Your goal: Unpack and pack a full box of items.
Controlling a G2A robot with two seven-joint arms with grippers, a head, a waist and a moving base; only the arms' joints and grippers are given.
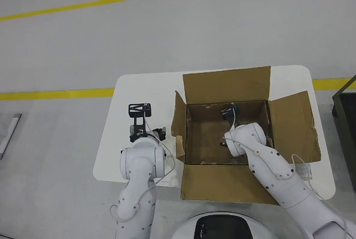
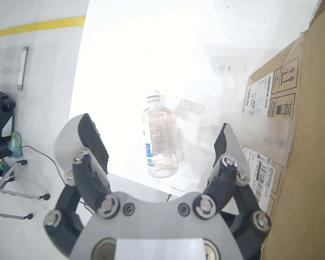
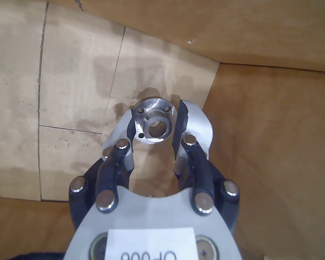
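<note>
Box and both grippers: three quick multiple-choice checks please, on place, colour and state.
1. Where is the metal flange? A on a shelf; B in the cardboard box, between the right gripper's fingers; C on the floor.
2. The bottle on the table is: A clear; B green; C red.
3. The left gripper is: A shut on the bottle; B shut on a flap; C open.
B: cardboard walls surround it. A: the table shows through it. C: its pads stand wide apart.
</note>
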